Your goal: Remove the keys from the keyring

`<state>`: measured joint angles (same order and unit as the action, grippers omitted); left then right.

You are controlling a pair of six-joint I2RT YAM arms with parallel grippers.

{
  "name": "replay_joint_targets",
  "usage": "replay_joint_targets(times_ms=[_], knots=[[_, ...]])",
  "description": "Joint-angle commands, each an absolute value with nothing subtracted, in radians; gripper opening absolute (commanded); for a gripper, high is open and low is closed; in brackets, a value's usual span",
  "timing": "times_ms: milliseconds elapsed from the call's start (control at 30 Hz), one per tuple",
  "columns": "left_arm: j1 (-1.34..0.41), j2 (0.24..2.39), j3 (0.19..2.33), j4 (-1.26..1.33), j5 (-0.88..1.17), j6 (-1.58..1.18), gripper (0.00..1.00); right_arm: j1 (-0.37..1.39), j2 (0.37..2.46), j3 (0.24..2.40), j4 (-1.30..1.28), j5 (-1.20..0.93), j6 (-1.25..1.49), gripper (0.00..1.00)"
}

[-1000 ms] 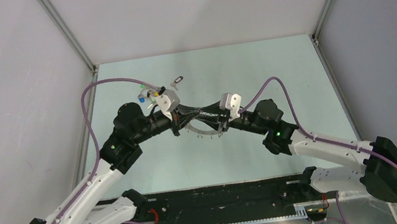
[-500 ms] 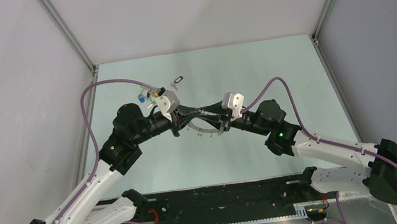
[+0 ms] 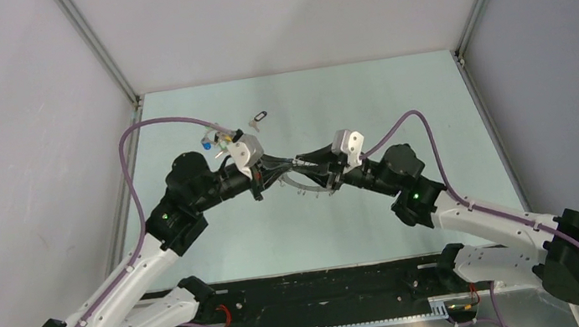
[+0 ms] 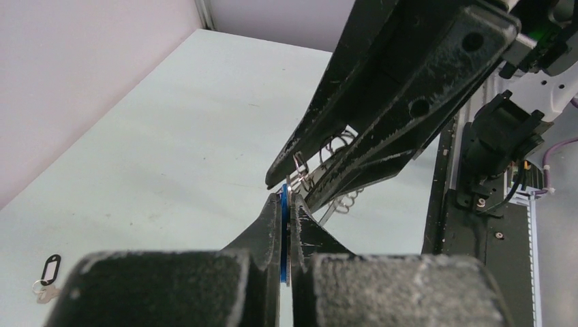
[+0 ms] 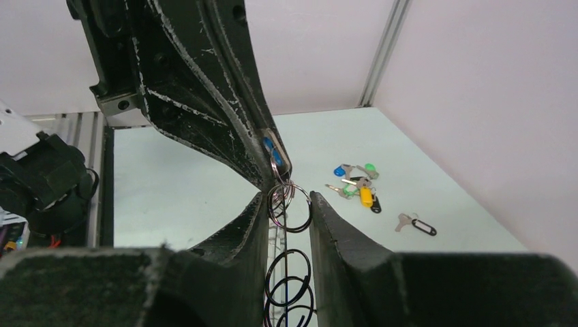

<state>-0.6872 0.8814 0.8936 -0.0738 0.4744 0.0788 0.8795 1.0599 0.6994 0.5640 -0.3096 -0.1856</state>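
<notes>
Top external view: shows the keyring (image 3: 299, 187) held up off the worktop (image 3: 431, 111), strung between both arms at mid-worktop, with small rings (image 3: 317, 194) dangling as a fringe below. Looks like a two-armed stretch: anchors one side, works the other.

Right wrist view: puts the left end effector (image 5: 277, 162) pressed together on a blue tag (image 5: 268, 144), probably to keep that piece still. Puts the right end effector (image 5: 287, 197) narrowed onto a small split ring (image 5: 290, 231) just beneath, pads at both its edges and seemingly touching, likely to pull or twist it free.

Counts two end effectors, one blue tag, one pinched ring, and at least two more dark loops (image 5: 290, 252) lower down. Cannot count the rings on the hoop, too small.

Further out, finds one loose pile of coloured-tag keys (image 5: 356, 182), with blue, green and yellow showing, presumably already off. Finds one black-tagged key (image 5: 417, 225) lying apart from that pile.
</notes>
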Motion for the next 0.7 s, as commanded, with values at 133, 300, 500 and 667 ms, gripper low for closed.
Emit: replay_joint_targets(times_ms=[133, 300, 500, 667], knots=[[-0.694, 0.865, 0.876, -0.021, 0.451, 0.131, 0.0, 0.805, 1.029, 0.699, 0.634, -0.351, -0.032, 0.27], [-0.703, 0.866, 0.869, -0.02, 0.445, 0.15, 0.0, 0.799, 1.03, 0.699, 0.628, -0.352, -0.012, 0.26], [-0.718, 0.855, 0.856, -0.021, 0.432, 0.177, 0.0, 0.761, 1.029, 0.699, 0.648, -0.355, 0.099, 0.23], [-0.724, 0.85, 0.86, -0.023, 0.414, 0.17, 0.0, 0.749, 1.032, 0.7, 0.657, -0.41, 0.117, 0.23]])
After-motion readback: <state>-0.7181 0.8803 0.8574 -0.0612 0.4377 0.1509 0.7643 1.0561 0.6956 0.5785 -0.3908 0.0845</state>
